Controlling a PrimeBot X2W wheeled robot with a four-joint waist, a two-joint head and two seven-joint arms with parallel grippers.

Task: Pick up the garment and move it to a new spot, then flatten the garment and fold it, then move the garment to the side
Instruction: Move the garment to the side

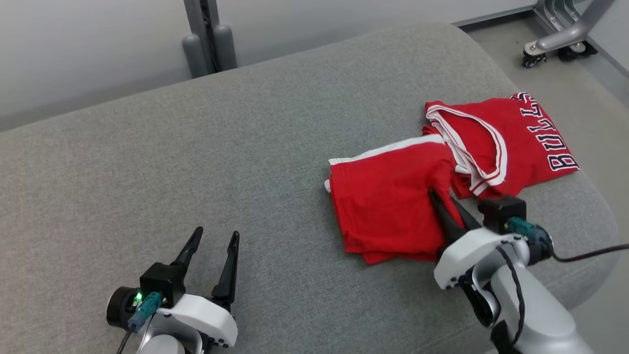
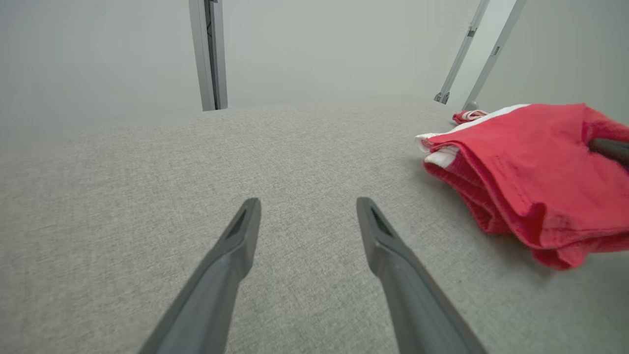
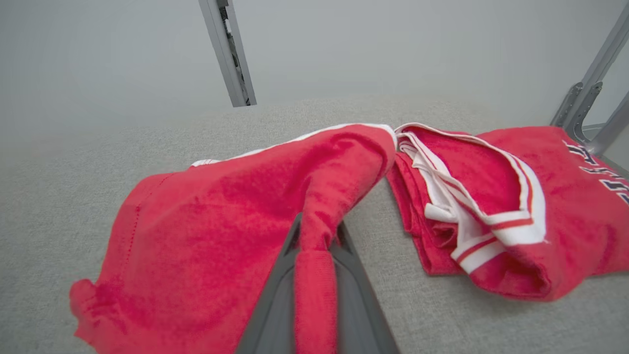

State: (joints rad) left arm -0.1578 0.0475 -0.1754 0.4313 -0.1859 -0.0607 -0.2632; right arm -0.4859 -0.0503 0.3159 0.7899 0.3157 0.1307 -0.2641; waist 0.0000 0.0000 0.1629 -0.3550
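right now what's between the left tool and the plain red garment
Only bare grey cushion between the left tool and the plain red garment, clear in the head view.

Presenting two long, dark grey, tapering fingers (image 2: 231, 255) on the left end effector (image 1: 217, 232) and on the right end effector (image 1: 441, 195). Mounting each pair on a white moulded wrist housing (image 1: 206, 314) with small dark fastener holes. Carrying a black box-shaped module (image 1: 162, 282), a teal connector (image 1: 147, 307) and a black cable (image 1: 589, 254). Displaying a green indicator light (image 1: 139, 297) on the left unit.
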